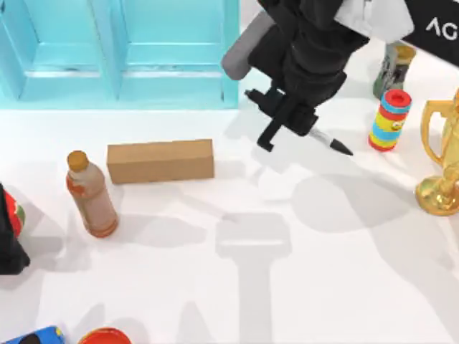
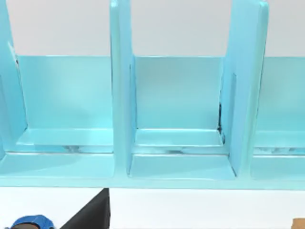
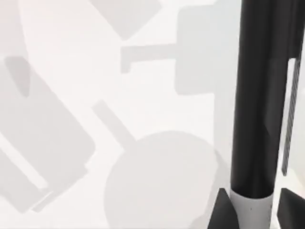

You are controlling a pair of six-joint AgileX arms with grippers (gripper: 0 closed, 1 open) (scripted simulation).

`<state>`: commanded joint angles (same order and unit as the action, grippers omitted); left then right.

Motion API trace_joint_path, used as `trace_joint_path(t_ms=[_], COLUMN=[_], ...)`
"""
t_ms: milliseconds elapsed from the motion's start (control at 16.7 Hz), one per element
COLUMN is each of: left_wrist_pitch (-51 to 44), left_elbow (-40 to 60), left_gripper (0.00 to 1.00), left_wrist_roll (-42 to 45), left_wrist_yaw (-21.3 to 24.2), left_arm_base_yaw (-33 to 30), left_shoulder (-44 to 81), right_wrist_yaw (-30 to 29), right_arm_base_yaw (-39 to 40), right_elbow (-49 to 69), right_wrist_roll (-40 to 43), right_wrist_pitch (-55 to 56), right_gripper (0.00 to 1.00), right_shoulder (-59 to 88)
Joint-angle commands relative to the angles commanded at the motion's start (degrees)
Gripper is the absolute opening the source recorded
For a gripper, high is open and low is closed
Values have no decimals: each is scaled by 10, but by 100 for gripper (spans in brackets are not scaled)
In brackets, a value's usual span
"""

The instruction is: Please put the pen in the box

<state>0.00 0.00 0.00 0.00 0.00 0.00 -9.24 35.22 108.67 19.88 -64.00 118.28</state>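
Pen [image 3: 257,95] is filling the close foreground of the right wrist view, its black barrel running lengthwise and its white section sitting between two dark fingertips [image 3: 224,212]. Right gripper [image 1: 287,118] is clamping the pen, fingers closed on it, and is hanging above the white table [image 1: 287,287] just right of the blue box's [image 1: 122,50] right end. From above, the pen is sticking out of the gripper toward the table's right side, pointed tip [image 1: 343,149] leading and slanting downward. Its tip is pointing toward the striped can [image 1: 389,120], near it but apart.

Brown carton [image 1: 161,160] is lying well to the left of the gripper, with an orange-capped bottle [image 1: 91,193] just beside the carton's left end. Gold trophy [image 1: 443,165] is standing at the right edge.

Left arm [image 1: 11,236] is sitting parked at the left edge; its wrist camera is facing the box's open compartments.
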Motion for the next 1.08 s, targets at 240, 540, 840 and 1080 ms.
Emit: trace_joint_path(t_ms=[240, 540, 840, 1080], left_wrist_pitch=[0, 0, 0, 0], left_elbow=[0, 0, 0, 0], left_gripper=[100, 100, 100, 100], left_wrist_roll=[0, 0, 0, 0], left_wrist_yaw=[0, 0, 0, 0], left_arm_base_yaw=[0, 0, 0, 0], left_shoulder=[0, 0, 0, 0], right_wrist_yaw=[-17, -42, -57, -52], right_arm_base_yaw=[-173, -396, -543, -599], right_elbow=[188, 400, 519, 558], right_wrist_roll=[-210, -505, -721, -820], right_wrist_pitch=[-58, -205, -392, -516], right_gripper=[0, 0, 0, 0], right_shoulder=[73, 179, 276, 335])
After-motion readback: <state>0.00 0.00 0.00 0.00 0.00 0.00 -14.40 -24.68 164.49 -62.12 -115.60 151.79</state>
